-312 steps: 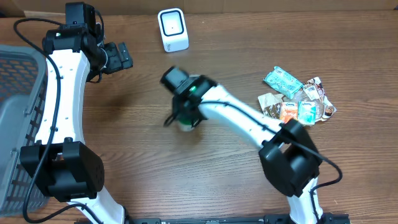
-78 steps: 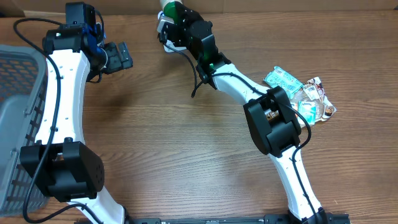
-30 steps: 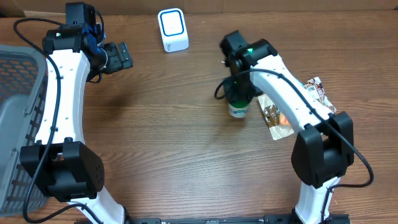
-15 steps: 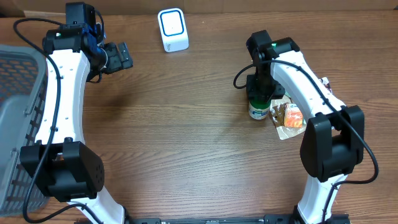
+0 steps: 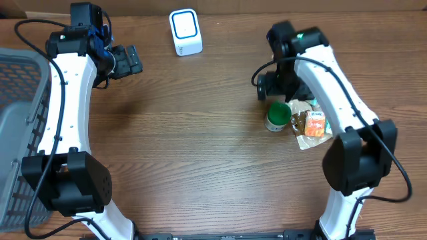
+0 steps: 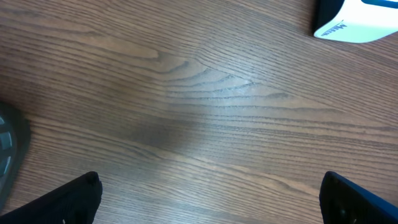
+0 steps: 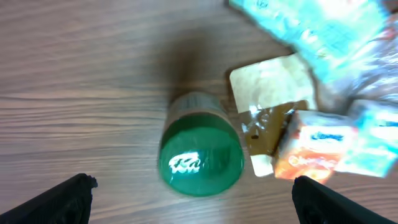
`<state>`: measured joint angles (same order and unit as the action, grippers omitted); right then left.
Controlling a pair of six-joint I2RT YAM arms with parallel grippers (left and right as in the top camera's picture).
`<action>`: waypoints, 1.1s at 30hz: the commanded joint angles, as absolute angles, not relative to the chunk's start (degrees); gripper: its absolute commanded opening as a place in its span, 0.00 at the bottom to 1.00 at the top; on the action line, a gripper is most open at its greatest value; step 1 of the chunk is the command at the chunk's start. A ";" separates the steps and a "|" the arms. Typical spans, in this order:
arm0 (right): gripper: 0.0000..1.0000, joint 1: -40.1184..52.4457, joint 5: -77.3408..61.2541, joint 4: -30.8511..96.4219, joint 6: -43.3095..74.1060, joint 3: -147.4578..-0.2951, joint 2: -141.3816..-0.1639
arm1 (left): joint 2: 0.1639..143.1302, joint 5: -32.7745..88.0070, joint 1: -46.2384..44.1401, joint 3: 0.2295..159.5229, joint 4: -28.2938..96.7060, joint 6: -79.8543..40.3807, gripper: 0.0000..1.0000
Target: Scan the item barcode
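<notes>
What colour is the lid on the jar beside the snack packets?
Green lid with a white mark on top; clearest in the right wrist view.

A brown wooden table (image 5: 200,173) fills the scene, its grain running left to right. A tan strip (image 5: 300,5), like cardboard, lines the far edge. At the left edge stands 1 gray mesh basket (image 5: 17,100). The light is soft and even, leaving only faint shadows on the wood.
</notes>
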<state>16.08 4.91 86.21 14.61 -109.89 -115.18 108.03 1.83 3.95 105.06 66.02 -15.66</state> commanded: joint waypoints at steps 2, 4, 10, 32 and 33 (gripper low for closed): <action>1.00 16.53 4.80 90.15 15.29 -119.63 -104.97 | 107.87 1.43 3.73 106.28 65.93 -14.57 1.00; 1.00 16.53 4.58 92.49 15.22 -123.74 -100.99 | 107.87 1.45 3.73 106.28 65.95 -14.57 0.99; 1.00 16.53 2.74 94.94 15.22 -129.62 -88.84 | 107.87 1.43 3.73 106.28 65.95 -14.57 1.00; 1.00 15.22 10.50 77.93 14.79 -120.62 -70.81 | 107.87 1.45 3.73 106.28 65.95 -14.57 1.00; 1.00 14.74 10.52 73.91 14.74 -117.19 -69.28 | 107.87 1.43 3.73 106.28 65.93 -14.57 1.00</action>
<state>15.75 7.53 77.60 14.96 -122.34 -71.44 108.03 1.83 3.95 105.06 66.00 -15.66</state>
